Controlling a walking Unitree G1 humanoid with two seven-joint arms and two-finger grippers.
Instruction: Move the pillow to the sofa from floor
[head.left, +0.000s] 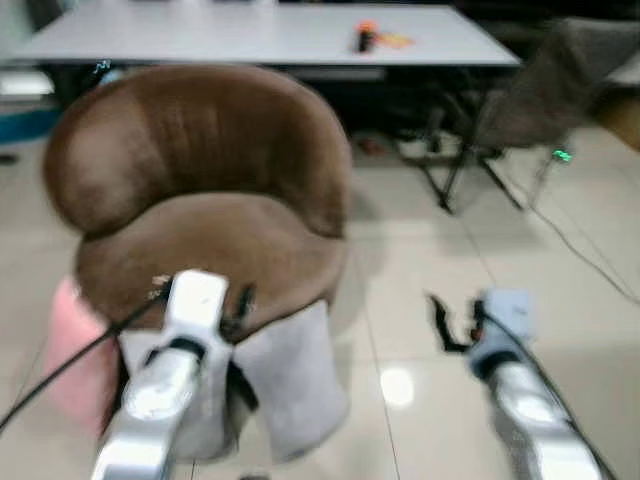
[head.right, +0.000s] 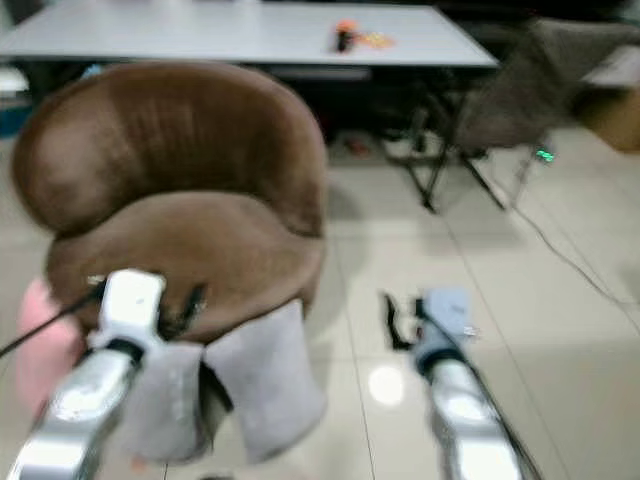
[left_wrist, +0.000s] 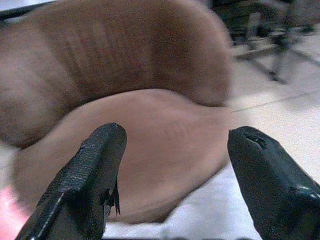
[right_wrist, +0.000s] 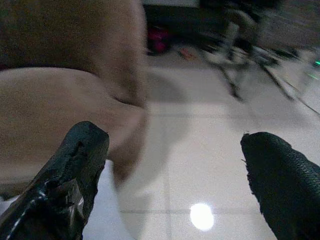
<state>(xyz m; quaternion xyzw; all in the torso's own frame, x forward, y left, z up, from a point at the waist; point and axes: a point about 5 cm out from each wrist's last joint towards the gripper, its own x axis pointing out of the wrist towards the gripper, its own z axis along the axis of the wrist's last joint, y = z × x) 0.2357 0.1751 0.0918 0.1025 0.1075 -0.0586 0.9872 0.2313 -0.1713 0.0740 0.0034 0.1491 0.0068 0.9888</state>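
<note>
The pillow (head.left: 285, 385), pale grey and soft, stands leaning against the front of the sofa (head.left: 200, 215), a round brown tub seat, with its lower edge apparently on the floor (head.left: 450, 270); the head views are blurred, but a second grey pillow stands beside it. The left claw (left_wrist: 172, 170) hangs just in front of the sofa's seat edge and above the pillow, its two black fingers spread apart with nothing between them. The right claw (right_wrist: 177, 185) hovers over bare floor off the sofa's right side, likewise spread and empty. As I judge it, the lift has not begun. The main risk is a pinch that catches only a thin fold of the pillow's top edge, so that it sags or slips free on the way up; a second is that the left claw, so close to the seat front, nips the sofa's upholstery along with the pillow. Something pink (head.left: 70, 350) sits at the sofa's left foot and could be knocked aside. By count: one sofa, two grey pillows as best I can tell, one pink thing, two claws, and behind the sofa one white bench (head.left: 250, 35).
</note>
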